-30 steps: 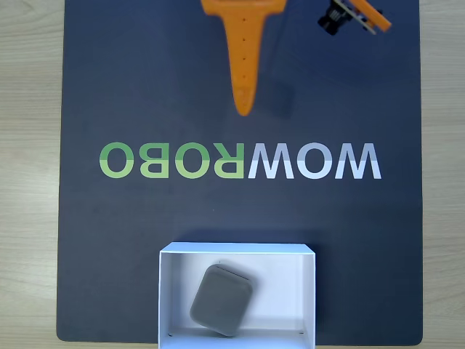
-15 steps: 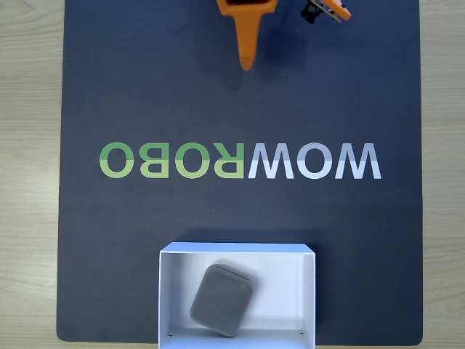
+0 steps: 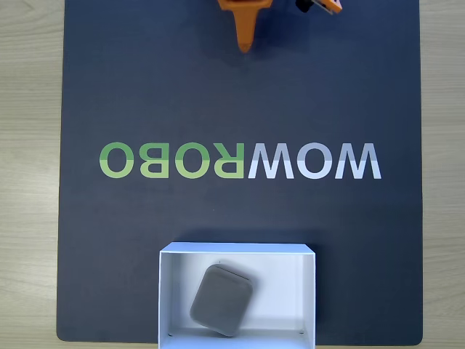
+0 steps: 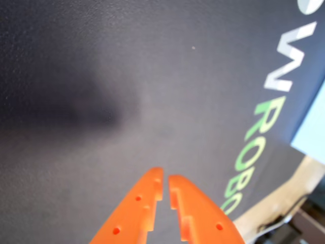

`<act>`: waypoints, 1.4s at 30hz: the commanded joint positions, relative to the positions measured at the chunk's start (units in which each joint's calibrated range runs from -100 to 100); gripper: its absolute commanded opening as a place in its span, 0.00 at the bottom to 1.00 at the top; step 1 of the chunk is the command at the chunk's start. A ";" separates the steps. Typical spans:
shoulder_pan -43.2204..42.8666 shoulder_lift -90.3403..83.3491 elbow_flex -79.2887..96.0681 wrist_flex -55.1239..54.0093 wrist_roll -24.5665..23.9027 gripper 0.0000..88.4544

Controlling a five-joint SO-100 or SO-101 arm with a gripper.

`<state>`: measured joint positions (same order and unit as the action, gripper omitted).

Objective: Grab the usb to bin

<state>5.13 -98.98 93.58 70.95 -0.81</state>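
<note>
Since the usb [image 3: 221,299] lies tilted inside the bin [image 3: 237,249] at the bottom centre of the fixed view, the task looks finished, and what remains is likely only parking the arm. At the top edge, well apart from the bin, the gripper [image 4: 166,184] is clenched on nothing, its orange tips nearly touching over the dark mat [image 3: 145,87]. Nothing stands between them but the printed logo [image 3: 240,161].

Mat [image 3: 145,87]: dark navy, matte, lying flat directly beneath the gripper. Lettering "WOWROBO" [image 3: 240,161]: white and green, printed well ahead of the fingertips. Tabletop [image 3: 29,145]: pale wood grain, bordering the mat.
</note>
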 commanded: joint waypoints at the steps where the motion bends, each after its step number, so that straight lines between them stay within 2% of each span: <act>1: 0.51 -0.25 -1.53 2.25 0.02 0.01; 42: 0.43 -0.17 -1.89 2.86 0.29 0.01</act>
<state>5.13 -99.63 93.49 73.19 -0.71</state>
